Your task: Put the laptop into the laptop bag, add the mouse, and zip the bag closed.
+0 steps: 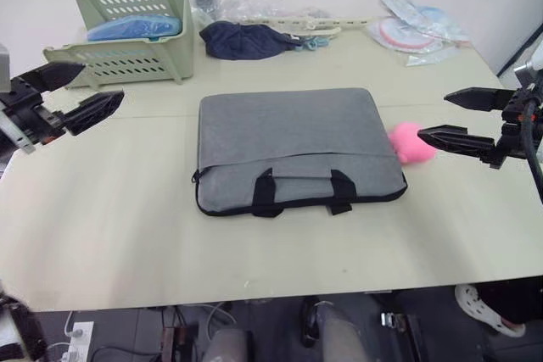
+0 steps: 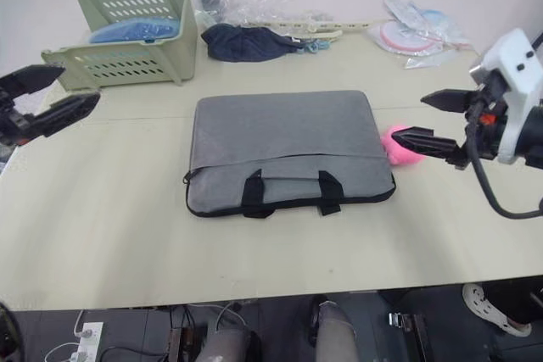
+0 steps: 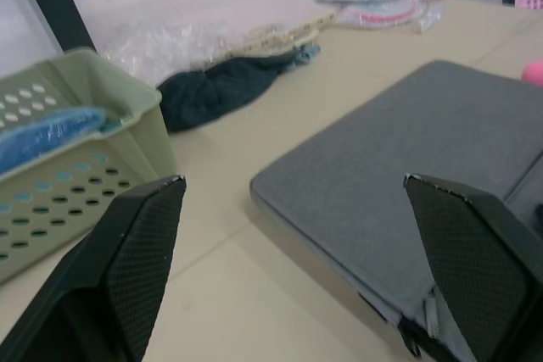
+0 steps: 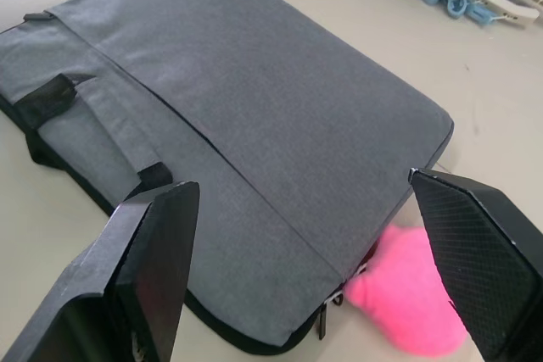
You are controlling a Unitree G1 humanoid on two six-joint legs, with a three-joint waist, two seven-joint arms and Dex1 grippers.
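Laptop bag point(image 2: 284, 146) lies flat, seemingly zipped; right tool point(image 2: 424, 119) gapes beside pink charm point(image 2: 397, 145).

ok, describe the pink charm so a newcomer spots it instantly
Start at the flat grey fabric laptop bag lying mid-table. At its right short edge, just in front of the right end effector, sits a fluffy pink ball charm. It is the only bright pink, fuzzy thing beside the bag.

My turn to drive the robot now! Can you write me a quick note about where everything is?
Left gripper: open, empty, hovering left of the laptop bag.
Right gripper: open, empty, hovering right of the bag, by its pink fluffy charm.
Bag lies flat mid-table, handles toward the robot.
I see no laptop or mouse on the table; whether they are inside cannot be told. Check the zip is fully shut.
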